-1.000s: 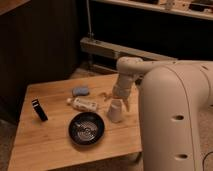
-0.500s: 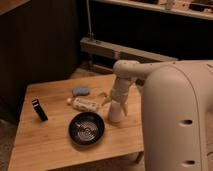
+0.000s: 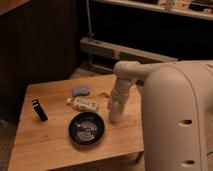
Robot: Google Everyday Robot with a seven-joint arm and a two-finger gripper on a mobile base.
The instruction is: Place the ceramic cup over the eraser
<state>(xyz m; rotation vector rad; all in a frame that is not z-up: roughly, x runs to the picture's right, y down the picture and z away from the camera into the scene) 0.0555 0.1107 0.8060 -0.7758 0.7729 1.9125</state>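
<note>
Ceramic cup (image 3: 114, 117) sits just beside the black bowl (image 3: 75, 131) on the table (image 3: 50, 145) with the gripper (image 3: 116, 107) down over it, whether clamped we cannot tell, so we judge lifting, carrying and covering the eraser (image 3: 39, 110), well apart, all remain.

white ceramic cup (image 3: 115, 116) upside down beneath the jaws; slim black eraser (image 3: 39, 110) stands tilted, well apart from it.
</note>
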